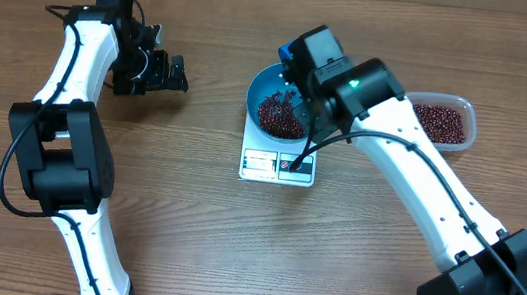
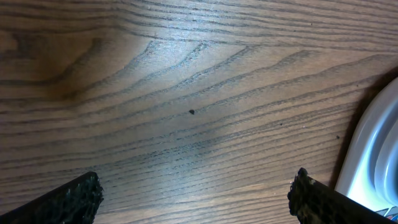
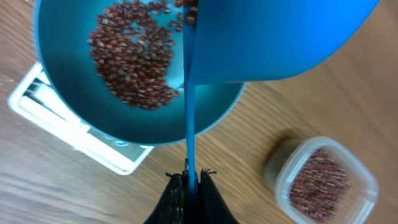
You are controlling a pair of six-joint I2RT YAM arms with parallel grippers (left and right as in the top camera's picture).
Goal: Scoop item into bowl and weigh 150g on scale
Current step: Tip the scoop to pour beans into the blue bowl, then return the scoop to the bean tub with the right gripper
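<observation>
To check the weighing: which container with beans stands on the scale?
The round blue bowl: it rests on the white scale, while the clear plastic tub sits apart on the wooden table.

Pincer [image 3: 189, 180] clamps blue scoop [image 3: 280, 37] above bowl [image 3: 62, 68] of beans [image 3: 134, 62] on scale [image 3: 62, 129].

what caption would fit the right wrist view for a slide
Blue scoop, clamped by the right gripper, held over the bowl of beans on the scale; clear tub nearby.
</observation>
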